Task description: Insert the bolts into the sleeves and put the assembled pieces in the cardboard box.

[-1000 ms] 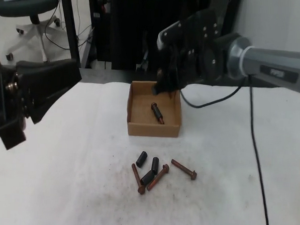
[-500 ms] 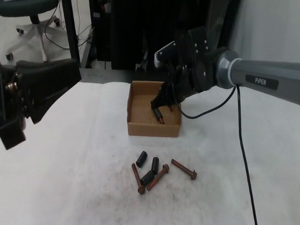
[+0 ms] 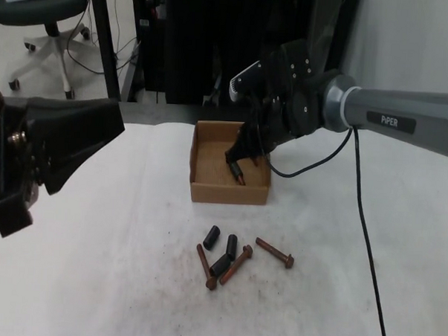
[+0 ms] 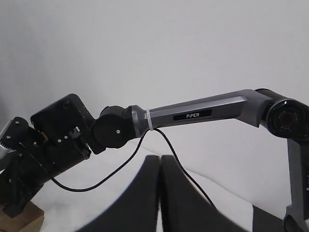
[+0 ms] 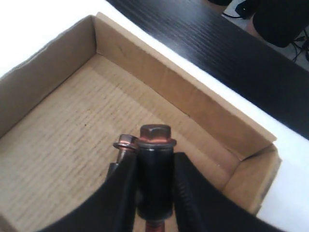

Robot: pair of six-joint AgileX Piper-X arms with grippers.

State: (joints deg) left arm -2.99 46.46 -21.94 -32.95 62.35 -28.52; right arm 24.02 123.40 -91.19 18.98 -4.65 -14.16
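My right gripper (image 3: 236, 158) is down inside the cardboard box (image 3: 229, 192), shut on an assembled bolt and sleeve (image 5: 154, 180): a black sleeve with a copper hex head at its top. Just beside it, a second copper bolt head (image 5: 125, 144) lies on the floor of the box (image 5: 193, 101), partly hidden by one finger. Near the table's front lie loose black sleeves (image 3: 211, 236) and copper bolts (image 3: 274, 253) in a small cluster. My left gripper (image 4: 160, 166) hangs raised at the far left of the bench, shut with nothing in it, facing the right arm (image 4: 193, 113).
The white cloth-covered bench (image 3: 93, 266) has free room on both sides of the cluster. The right arm's black cable (image 3: 367, 219) trails over the right part of the bench. An office chair (image 3: 37, 11) and dark racks stand behind the bench.
The right gripper came down from above the box's back rim into the box with its piece, then stayed there. The left arm shifted only slightly.
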